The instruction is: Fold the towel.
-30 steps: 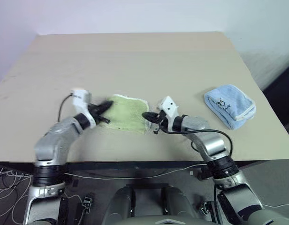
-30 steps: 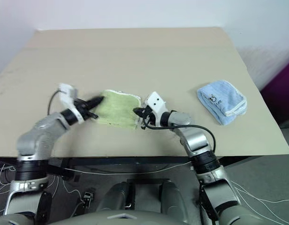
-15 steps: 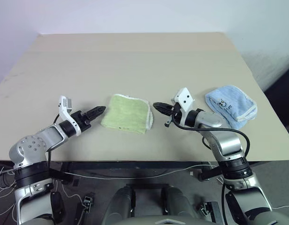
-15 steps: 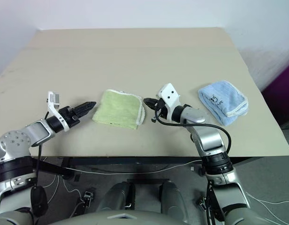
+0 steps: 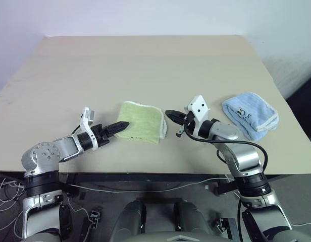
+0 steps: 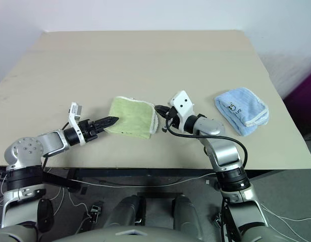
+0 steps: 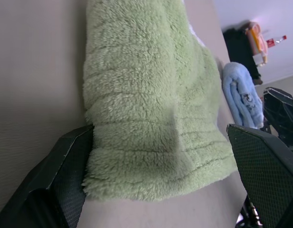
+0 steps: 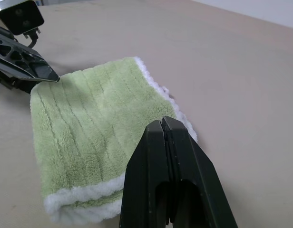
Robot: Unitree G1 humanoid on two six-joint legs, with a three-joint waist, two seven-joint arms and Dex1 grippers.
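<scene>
The towel point(image 5: 142, 121) lies folded into a small light green square with white edging near the table's front edge. My left gripper point(image 5: 122, 124) is open at the towel's front left corner. In the left wrist view its fingers point(image 7: 65, 171) stand wide apart on either side of the towel's near edge, holding nothing. My right gripper point(image 5: 168, 114) is shut and empty. It hovers just off the towel's right edge, with its tips pointing at the white trim point(image 8: 161, 90).
A smaller light blue towel point(image 5: 249, 115) lies folded to the right, beyond my right arm. The tan table point(image 5: 145, 65) stretches bare behind the towel. Its front edge runs close under both forearms.
A second ago both grippers were at the towel's edges. They drew back, and the left one opened. The left gripper has now come back right to the towel's corner, while the right has stayed put.
</scene>
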